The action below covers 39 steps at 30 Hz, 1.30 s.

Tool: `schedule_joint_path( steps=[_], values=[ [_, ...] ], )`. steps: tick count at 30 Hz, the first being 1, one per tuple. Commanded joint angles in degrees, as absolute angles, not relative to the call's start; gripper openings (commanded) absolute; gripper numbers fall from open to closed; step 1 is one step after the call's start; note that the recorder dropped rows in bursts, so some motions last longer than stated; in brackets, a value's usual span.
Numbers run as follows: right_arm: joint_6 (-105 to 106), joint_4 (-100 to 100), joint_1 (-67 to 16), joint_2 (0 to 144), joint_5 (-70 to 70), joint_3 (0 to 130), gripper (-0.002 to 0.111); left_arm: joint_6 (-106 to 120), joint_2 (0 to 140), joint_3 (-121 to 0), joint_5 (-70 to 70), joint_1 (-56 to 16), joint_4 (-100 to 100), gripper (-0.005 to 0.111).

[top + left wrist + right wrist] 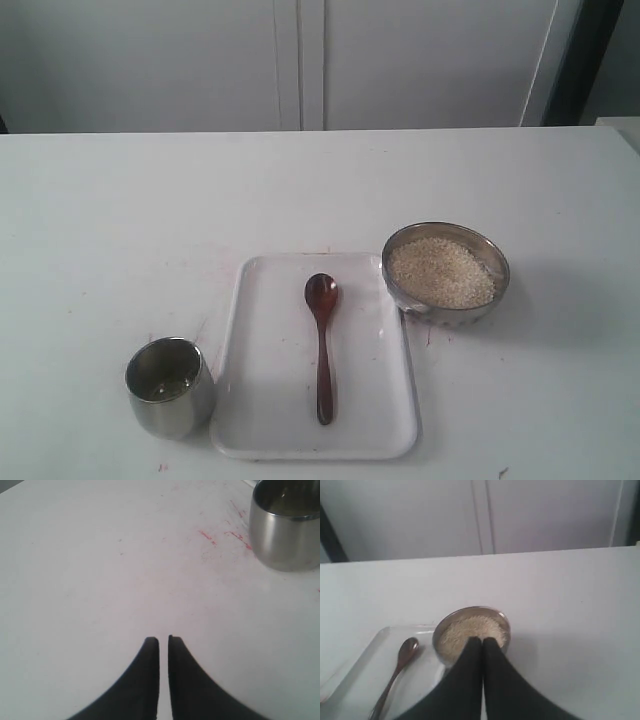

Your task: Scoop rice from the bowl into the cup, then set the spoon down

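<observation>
Spoon of dark reddish-brown wood [322, 345] lies on white rectangular tray [260, 400]; left gripper [163, 639] is slightly open and right gripper [482, 640] is closed, both empty.

The table [100, 220] is white, marked near the cup [172, 400] with faint red streaks [237, 535]. The tray [250, 400] is white too. The spoon [323, 350] is glossy dark reddish-brown. Cup and bowl [500, 262] are shiny silver steel. The rice [440, 272] is off-white, slightly beige. The left gripper [163, 639] and right gripper [482, 640] are black. The wall [150, 60] is pale grey.
</observation>
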<state>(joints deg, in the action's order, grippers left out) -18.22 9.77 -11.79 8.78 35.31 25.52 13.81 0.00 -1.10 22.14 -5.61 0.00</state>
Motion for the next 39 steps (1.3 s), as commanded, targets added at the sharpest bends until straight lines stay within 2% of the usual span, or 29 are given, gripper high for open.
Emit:
schedule_joint_path(
  steps=[1, 16, 39],
  values=[
    [-16.59, 9.93, -5.13, 4.50, 24.33, 19.16, 0.000, 13.47, 0.00, -0.58, 24.88, -5.92, -0.32, 0.014],
    [-9.15, 9.93, 1.30, 0.00, 16.66, 0.48, 0.000, 13.47, 0.00, -0.58, 24.88, -5.92, -0.32, 0.014],
    [-16.91, 7.13, 1.30, 0.00, 20.06, 0.00, 0.000, 13.47, 0.00, -0.58, 24.88, -5.92, -0.32, 0.014]
  ],
)
